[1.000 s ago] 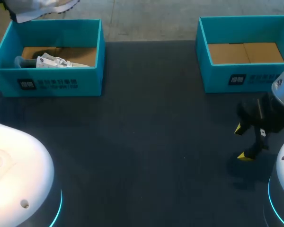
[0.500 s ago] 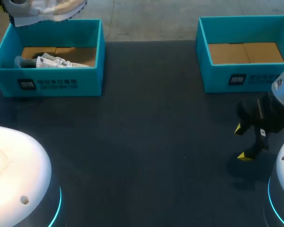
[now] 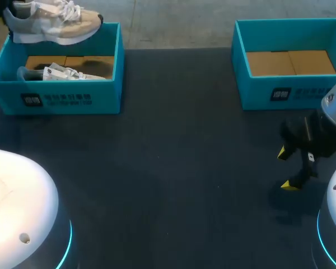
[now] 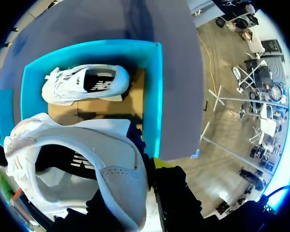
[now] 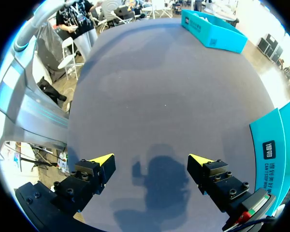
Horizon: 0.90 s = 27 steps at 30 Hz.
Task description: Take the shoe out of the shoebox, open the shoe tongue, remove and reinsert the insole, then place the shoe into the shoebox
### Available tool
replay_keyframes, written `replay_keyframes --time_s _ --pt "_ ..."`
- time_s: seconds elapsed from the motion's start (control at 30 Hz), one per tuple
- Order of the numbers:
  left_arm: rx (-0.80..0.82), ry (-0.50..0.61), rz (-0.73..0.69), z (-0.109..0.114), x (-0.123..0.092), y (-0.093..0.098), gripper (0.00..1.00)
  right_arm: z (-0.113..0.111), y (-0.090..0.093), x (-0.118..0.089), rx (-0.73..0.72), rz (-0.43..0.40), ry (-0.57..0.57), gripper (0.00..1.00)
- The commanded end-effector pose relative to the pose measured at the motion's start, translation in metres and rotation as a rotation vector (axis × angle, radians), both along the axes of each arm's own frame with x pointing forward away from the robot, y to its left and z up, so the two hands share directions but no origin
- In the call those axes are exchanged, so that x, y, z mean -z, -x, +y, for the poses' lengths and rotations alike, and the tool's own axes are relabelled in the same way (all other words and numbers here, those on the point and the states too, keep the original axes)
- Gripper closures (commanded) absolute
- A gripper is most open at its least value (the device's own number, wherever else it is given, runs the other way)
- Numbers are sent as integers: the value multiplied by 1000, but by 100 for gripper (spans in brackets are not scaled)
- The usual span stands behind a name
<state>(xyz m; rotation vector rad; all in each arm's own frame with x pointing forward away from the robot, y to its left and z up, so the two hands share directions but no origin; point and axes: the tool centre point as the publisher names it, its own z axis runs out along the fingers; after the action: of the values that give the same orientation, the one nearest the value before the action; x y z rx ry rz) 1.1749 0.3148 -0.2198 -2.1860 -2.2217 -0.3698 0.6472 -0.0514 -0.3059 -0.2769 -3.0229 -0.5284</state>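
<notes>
Shoe (image 3: 50, 25) up in the air over the far rim of the left box (image 3: 109, 84), heel pinched between the fingers of the left gripper (image 4: 140, 191). Below it, inside that box, a second white shoe (image 4: 84, 84) lying on the cardboard floor. Further right, dark table (image 3: 173, 168), then a second blue box (image 3: 291, 95). Near the right edge, right gripper (image 3: 289, 168) low over the table, jaws spread wide.

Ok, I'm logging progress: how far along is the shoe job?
Done: the shoe is out, hanging above the shoebox. In hand: the left gripper holds it by the heel; the right gripper is open over the table. Left: putting it back.
</notes>
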Motion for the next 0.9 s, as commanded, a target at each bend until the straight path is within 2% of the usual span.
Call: replay_keyframes --time_s 0.03,0.57,0.9 --pt "14 -9 -4 1 7 2 100 0 2 0 1 -3 1 0" --pt "17 -31 -3 19 17 2 100 0 2 0 1 -3 1 0" --pt "-16 -45 27 16 39 -5 100 0 2 0 1 -3 1 0"
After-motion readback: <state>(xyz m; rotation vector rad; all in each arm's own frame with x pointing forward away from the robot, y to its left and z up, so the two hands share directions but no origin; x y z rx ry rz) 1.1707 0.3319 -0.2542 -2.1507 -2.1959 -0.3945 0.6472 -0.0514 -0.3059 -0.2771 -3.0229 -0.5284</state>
